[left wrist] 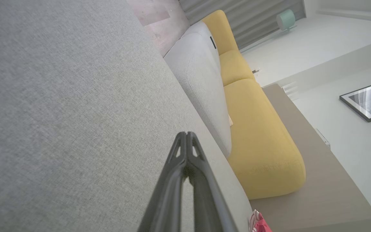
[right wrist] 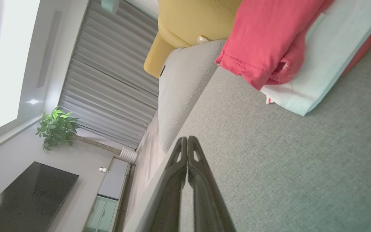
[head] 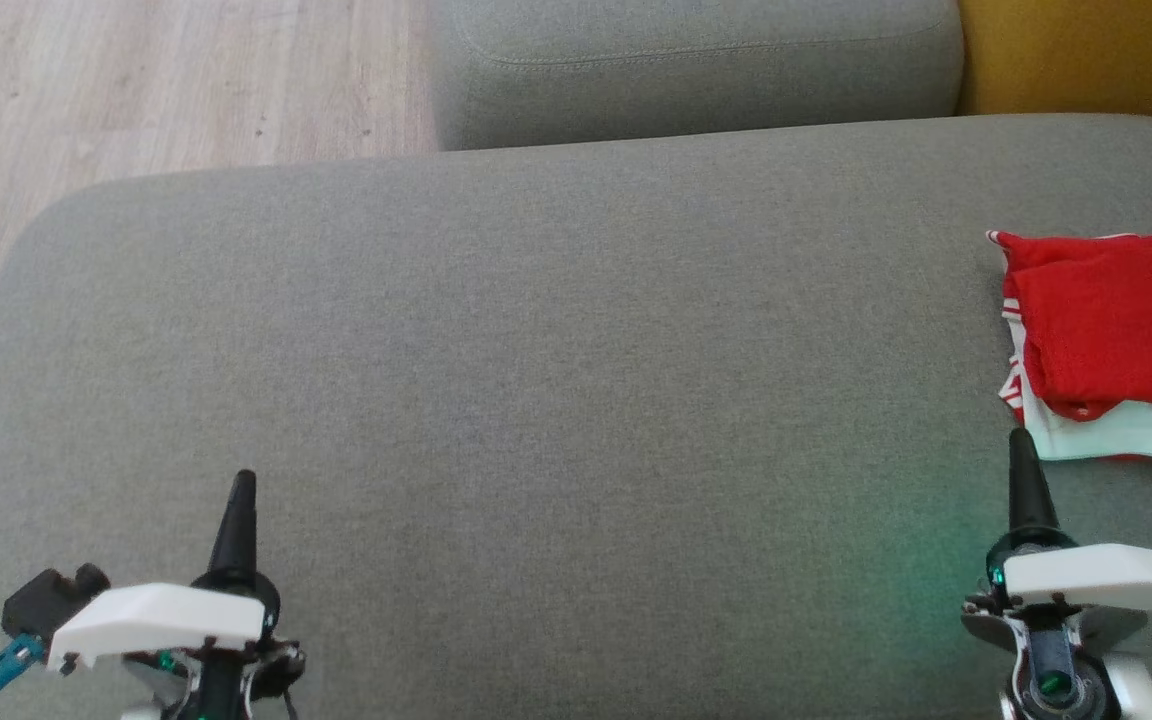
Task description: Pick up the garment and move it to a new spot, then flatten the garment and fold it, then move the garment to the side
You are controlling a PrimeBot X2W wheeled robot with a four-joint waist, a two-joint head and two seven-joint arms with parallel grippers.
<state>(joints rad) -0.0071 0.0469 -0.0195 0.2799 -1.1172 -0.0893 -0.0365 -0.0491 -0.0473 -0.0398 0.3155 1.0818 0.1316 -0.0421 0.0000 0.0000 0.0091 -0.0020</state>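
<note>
— While the garment [head: 1111, 320] lies folded, far right on the sofa [head: 536, 400], where do you grip?
— Nowhere; it looks soft, light; left hand [head: 244, 482] and right hand [head: 1018, 445] are pressed together, empty.

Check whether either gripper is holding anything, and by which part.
Nothing is held. The left gripper and right gripper are both shut and empty over the grey cushion; the folded red garment lies apart, untouched.
</note>
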